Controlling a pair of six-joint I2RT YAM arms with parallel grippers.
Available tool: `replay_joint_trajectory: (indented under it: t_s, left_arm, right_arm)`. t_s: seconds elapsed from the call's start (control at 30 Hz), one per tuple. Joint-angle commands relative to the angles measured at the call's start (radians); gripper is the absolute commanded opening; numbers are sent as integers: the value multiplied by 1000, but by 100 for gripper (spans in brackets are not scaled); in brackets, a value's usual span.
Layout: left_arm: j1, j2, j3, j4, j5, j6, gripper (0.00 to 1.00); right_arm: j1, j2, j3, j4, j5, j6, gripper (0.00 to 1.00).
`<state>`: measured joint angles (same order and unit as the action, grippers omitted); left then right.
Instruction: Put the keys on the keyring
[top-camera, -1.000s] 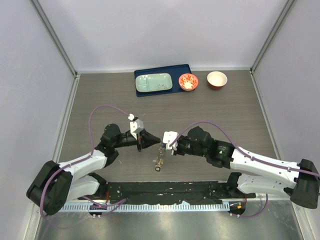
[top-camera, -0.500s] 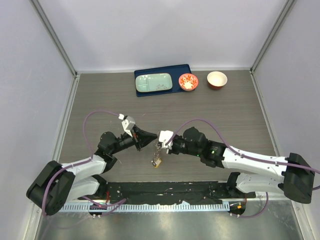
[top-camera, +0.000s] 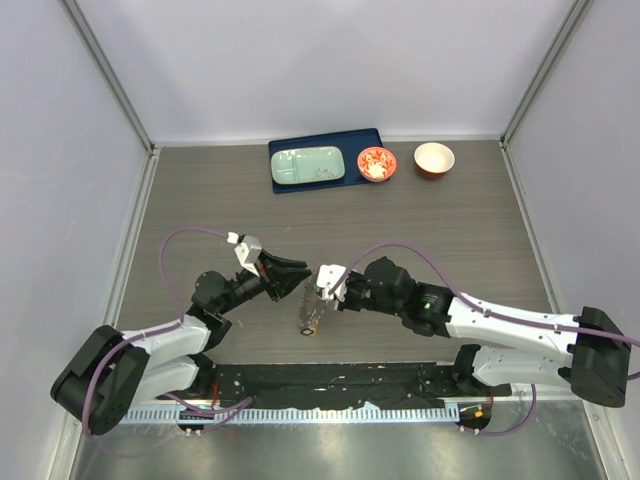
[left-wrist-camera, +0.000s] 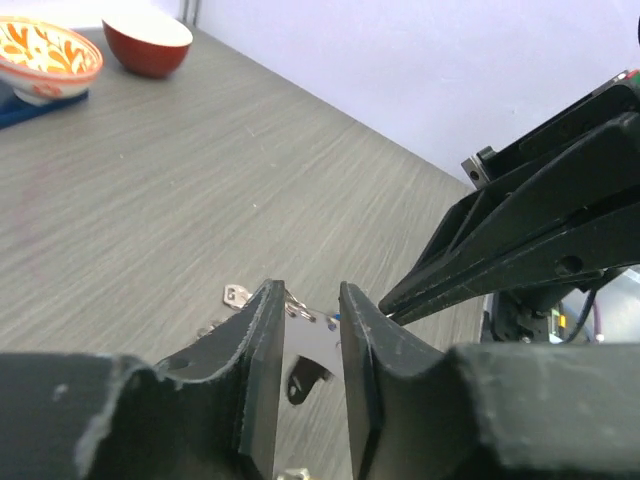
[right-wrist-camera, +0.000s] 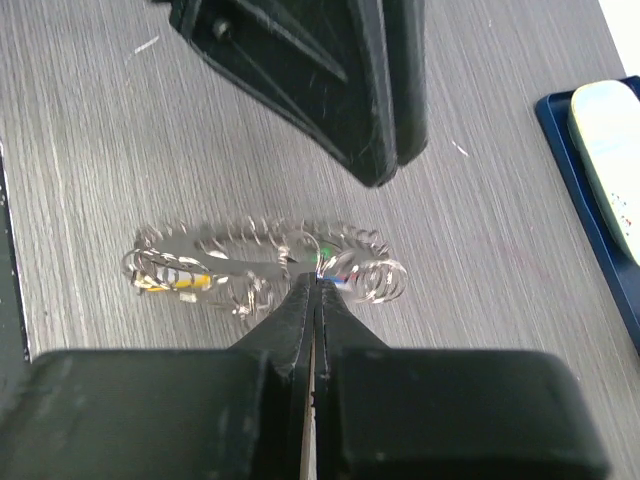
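Note:
The keyring (right-wrist-camera: 240, 245) is a flat grey metal piece with small wire loops all round its rim. My right gripper (right-wrist-camera: 315, 282) is shut on its near edge and holds it well above the table (top-camera: 311, 314). Keys hang on it: a yellow-headed one (right-wrist-camera: 185, 284) at the left, and green and blue heads right at my fingertips. My left gripper (top-camera: 300, 272) sits just left of the ring, its fingers (right-wrist-camera: 385, 130) clear of it. In the left wrist view the jaws stand slightly open (left-wrist-camera: 305, 300), with the ring (left-wrist-camera: 312, 345) and a silver key (left-wrist-camera: 235, 295) beyond them.
At the back of the table stands a blue tray (top-camera: 372, 140) holding a pale green plate (top-camera: 307, 166). To its right are a patterned red-and-white bowl (top-camera: 376, 164) and a red bowl (top-camera: 434, 159). Grey walls close in both sides.
My left gripper has drawn back to the left, off the keyring, and its jaws have parted a little. My right gripper has shifted slightly left, still holding the ring.

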<state>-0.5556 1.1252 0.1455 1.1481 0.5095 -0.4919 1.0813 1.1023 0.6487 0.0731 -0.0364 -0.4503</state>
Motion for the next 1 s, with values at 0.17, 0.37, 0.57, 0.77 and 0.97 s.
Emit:
replay_joint_trajectory:
  t_s: [0.17, 0.37, 0.57, 0.77, 0.97]
  left_arm:
    - [3, -90, 75, -161, 47, 223, 45]
    - [6, -30, 141, -208, 184, 331, 52]
    - [16, 113, 221, -234, 438, 418, 55]
    - [28, 217, 278, -266, 599, 542, 56]
    - [29, 277, 390, -515, 707, 713, 48]
  right_arm:
    - [8, -39, 101, -154, 29, -60, 1]
    - [9, -55, 103, -151, 33, -73, 1]
    - [9, -64, 101, -154, 33, -76, 1]
    - [9, -70, 100, -156, 30, -76, 1]
    - [9, -70, 98, -157, 21, -74, 1]
